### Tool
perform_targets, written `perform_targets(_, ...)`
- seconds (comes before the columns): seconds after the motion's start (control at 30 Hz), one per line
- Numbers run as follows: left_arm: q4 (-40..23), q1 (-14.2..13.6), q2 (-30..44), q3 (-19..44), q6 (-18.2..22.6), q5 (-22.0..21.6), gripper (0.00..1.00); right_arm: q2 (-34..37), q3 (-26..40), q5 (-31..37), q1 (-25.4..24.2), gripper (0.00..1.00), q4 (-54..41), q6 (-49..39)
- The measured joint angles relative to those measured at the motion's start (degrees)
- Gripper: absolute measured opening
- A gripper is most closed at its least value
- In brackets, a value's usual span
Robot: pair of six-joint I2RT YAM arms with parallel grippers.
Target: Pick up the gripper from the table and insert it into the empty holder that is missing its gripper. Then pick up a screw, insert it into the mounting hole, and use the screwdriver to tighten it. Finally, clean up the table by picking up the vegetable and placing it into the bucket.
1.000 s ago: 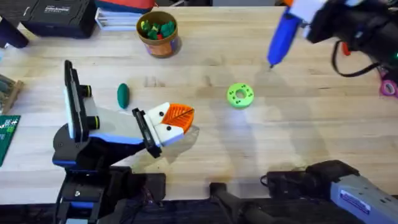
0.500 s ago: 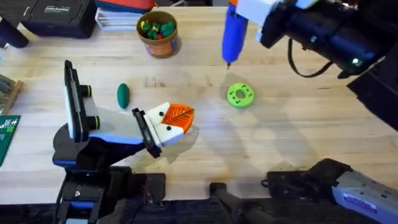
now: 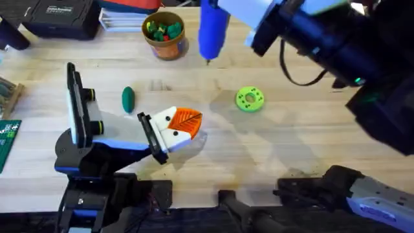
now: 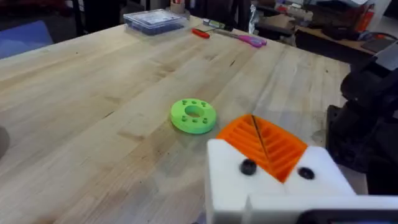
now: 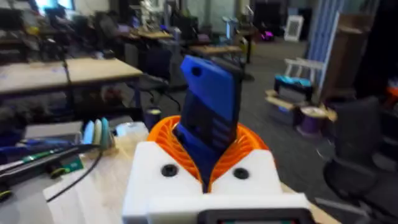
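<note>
The right arm's white, orange-padded fingers (image 5: 208, 165) pinch the blue cylindrical electric screwdriver (image 3: 211, 32), hanging bit-down above the wooden surface (image 3: 291, 129) near the yellow-orange bucket (image 3: 165, 35); a loose pinch could tilt the bit off the mounting hole.

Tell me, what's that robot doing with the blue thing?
The right gripper is holding the blue screwdriver up in the air, tip pointing down, and has carried it left across the table toward the bucket side. The orange-and-white gripper is on the end of the left arm, near the black holder. The green vegetable sits on the table, not in the bucket yet.
</note>
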Motion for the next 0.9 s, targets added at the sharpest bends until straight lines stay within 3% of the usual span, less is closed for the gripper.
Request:
perform_targets(0.17, 0.0, 0.0, 0.0, 0.02, 0.0, 0.0, 0.013, 0.0, -5.25, -4.38, 1.57, 0.027, 10.11, 0.02)
perform_targets(0.3, 0.0, 0.0, 0.0, 0.02, 0.0, 0.0, 0.013, 0.02, -7.5, -8.6, 2.49, 0.027, 12.0, 0.22)
perform_targets(0.67, 0.0, 0.0, 0.0, 0.0, -0.01, 0.0, 0.013, 4.34, -7.81, -12.95, 10.8, 0.027, 17.12, -0.49)
perform_targets(0.9, 0.0, 0.0, 0.0, 0.01, 0.0, 0.0, 0.013, 6.65, -7.81, -14.74, 11.7, 0.027, 20.28, -0.93)
